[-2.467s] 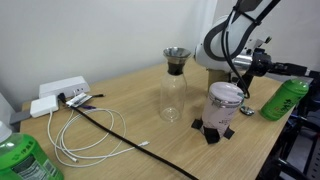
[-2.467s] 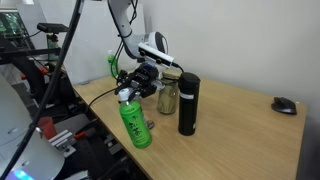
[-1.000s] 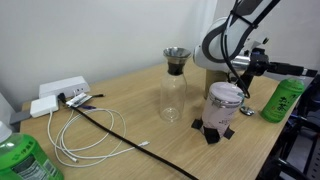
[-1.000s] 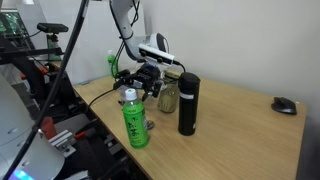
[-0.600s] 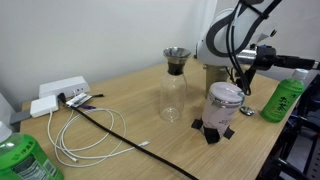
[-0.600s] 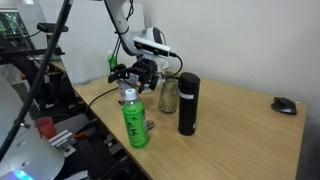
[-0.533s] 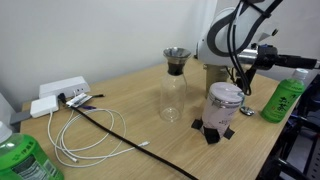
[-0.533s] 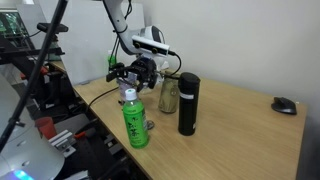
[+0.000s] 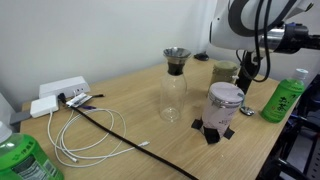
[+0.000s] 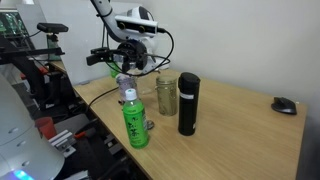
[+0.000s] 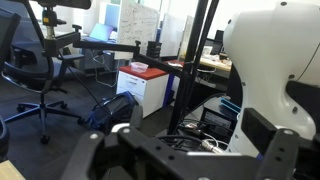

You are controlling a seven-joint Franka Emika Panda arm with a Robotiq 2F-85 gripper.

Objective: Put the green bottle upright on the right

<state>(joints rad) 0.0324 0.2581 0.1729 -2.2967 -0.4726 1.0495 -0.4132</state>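
Observation:
The green bottle (image 9: 283, 97) (image 10: 133, 119) stands upright on its own near the table's edge, pale cap on top, and nothing touches it. My gripper (image 10: 106, 56) hangs well above and behind it, turned sideways. In an exterior view only its dark body (image 9: 296, 38) shows at the frame's edge. The wrist view looks out over an office, not the table. There my gripper (image 11: 180, 150) is open, its two black fingers (image 11: 268, 138) stand wide apart and nothing sits between them. The bottle is out of the wrist view.
A glass carafe (image 9: 174, 85), a pale pink canister with black tape around its base and a glass jar (image 10: 166, 95) stand close to the bottle. A larger translucent green bottle (image 9: 25, 160), cables (image 9: 90, 125) and a power strip (image 9: 58, 92) lie further along. A mouse (image 10: 284, 104) is at the far end.
The bottle went from tilted in the gripper to standing upright alone. The open gripper has since lifted up and away from it and turned to face the room.

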